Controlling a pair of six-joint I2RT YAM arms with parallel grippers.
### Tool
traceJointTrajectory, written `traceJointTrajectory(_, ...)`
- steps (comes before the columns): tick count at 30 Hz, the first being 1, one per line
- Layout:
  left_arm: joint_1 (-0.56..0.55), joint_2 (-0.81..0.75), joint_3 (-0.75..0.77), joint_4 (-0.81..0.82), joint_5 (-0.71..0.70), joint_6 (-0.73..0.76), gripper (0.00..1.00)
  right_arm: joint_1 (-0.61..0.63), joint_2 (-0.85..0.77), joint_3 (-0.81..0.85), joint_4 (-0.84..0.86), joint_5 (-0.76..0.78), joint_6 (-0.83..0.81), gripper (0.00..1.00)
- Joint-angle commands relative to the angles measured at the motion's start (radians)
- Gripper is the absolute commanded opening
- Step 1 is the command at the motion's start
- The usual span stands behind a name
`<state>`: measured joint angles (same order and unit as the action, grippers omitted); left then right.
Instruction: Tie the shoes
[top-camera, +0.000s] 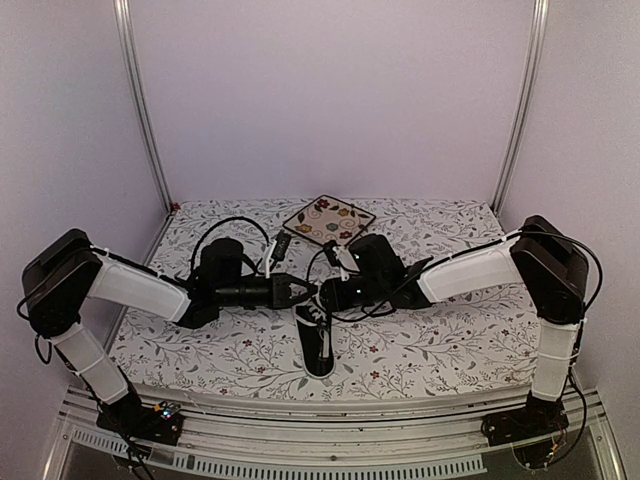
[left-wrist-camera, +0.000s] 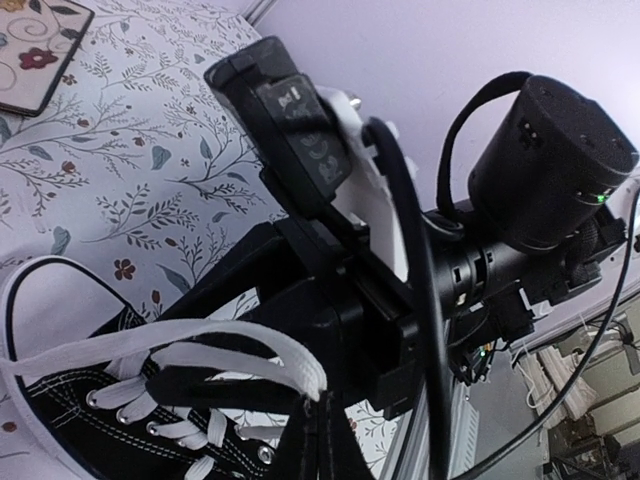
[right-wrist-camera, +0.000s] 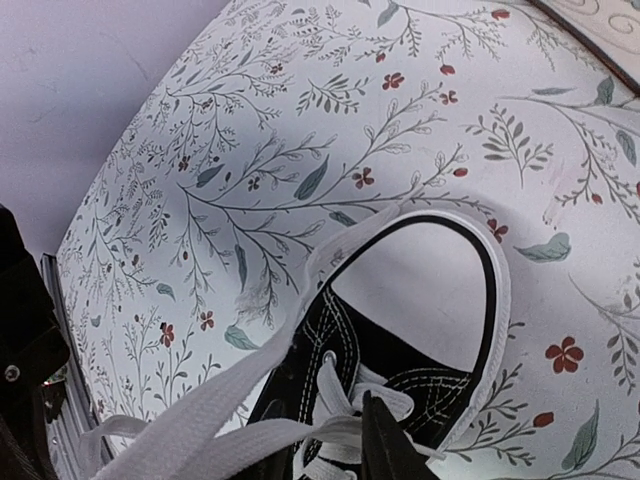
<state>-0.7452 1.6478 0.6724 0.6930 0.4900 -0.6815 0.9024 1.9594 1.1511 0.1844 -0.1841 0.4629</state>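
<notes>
Here, a floral tablecloth (top-camera: 450, 340) bears the sneaker (top-camera: 318, 345); lilac walls (top-camera: 330, 90) surround.

A black sneaker (right-wrist-camera: 345, 345) is lying on the floral worktop (right-wrist-camera: 300, 120), its white toe cap pointing toward 1 o'clock. White laces (right-wrist-camera: 200, 420) are trailing off toward 8 o'clock. The right end effector's dark fingertip (right-wrist-camera: 388, 452) is showing at 6 o'clock, a plate (right-wrist-camera: 605, 18) corner peeking in at 1 o'clock.

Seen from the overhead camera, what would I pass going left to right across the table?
Left arm → left fingers, pinching a white lace → right fingers → right arm.
</notes>
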Motion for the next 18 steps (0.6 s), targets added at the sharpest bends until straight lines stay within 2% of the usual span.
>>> traceJointTrajectory(1,0.011,-0.027,0.008,-0.004,-0.012,0.013,0.00,0.018,-0.013,0.000,0.034,0.095,0.004,0.16)
traceJointTrajectory(3,0.013,-0.032,0.004,-0.009,-0.027,0.010,0.00,0.019,-0.055,-0.042,0.034,0.148,0.024,0.05)
traceJointTrajectory(4,0.013,-0.032,0.005,-0.014,-0.036,0.010,0.00,0.019,-0.081,-0.066,0.034,0.175,0.031,0.03)
traceJointTrajectory(11,0.016,-0.016,0.010,-0.021,-0.065,-0.016,0.00,0.018,-0.262,-0.213,0.038,0.233,0.066,0.02)
traceJointTrajectory(18,0.017,-0.016,0.025,-0.028,-0.086,-0.052,0.00,0.046,-0.330,-0.238,0.062,0.056,0.002,0.02)
